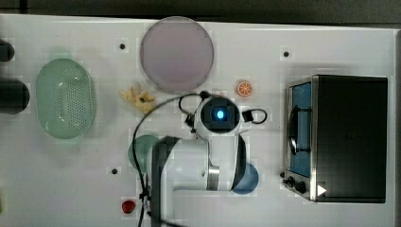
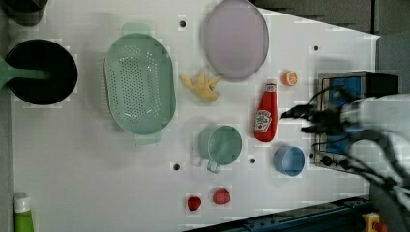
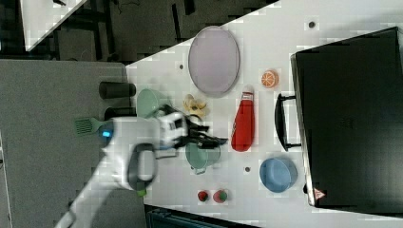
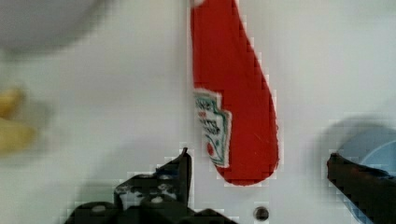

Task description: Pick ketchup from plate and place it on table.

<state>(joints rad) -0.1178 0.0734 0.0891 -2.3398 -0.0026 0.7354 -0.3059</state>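
Observation:
The ketchup, a red squeeze bottle with a white cap and a white-and-green label, lies flat on the white table. Its cap points toward the plate, and the bottle is clear of the plate's rim. The pale mauve plate holds nothing. In the wrist view the bottle lies lengthwise, and my gripper hangs over its base end, open, with one dark finger on each side and nothing held. In the left view the gripper is just right of the bottle. The right view has the gripper left of the ketchup.
A black toaster oven stands at the top view's right. Near the bottle are a blue bowl, a teal mug, an orange slice and a yellow peel. A green colander and a black pot sit further off.

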